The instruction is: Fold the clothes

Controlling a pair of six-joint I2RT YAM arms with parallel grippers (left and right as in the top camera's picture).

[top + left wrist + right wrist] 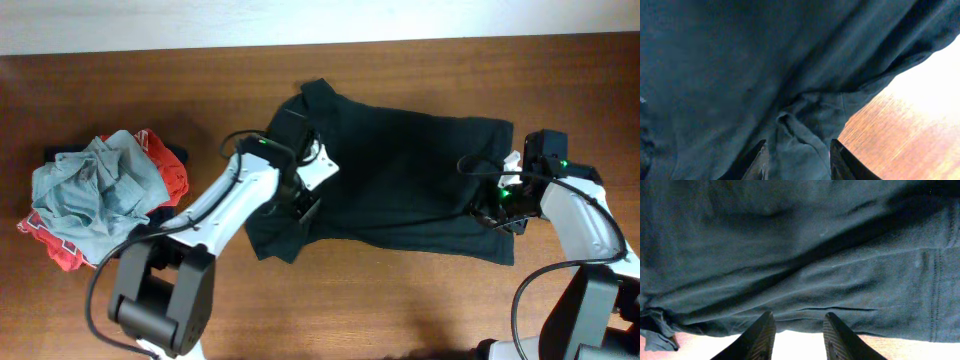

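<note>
At the far left of the table [420,315], a heap of other garments [100,195] is seen, with grey-blue cloth on top and red-and-white and navy cloth beneath. Well apart from it, to the right, the black T-shirt [400,180] is spread across the middle of the table, and it is rumpled at its left end. The left gripper [305,208] is held just above that left end. In the left wrist view its fingers [757,162] are held apart, and a raised fold of the dark cloth is seen between them, not visibly squeezed. At the right edge of the T-shirt the right gripper [497,212] is held above the cloth. In the right wrist view its two fingers are likewise parted. The stitched hem and a bright strip of bare table are seen between the tips, and nothing is clamped.
</note>
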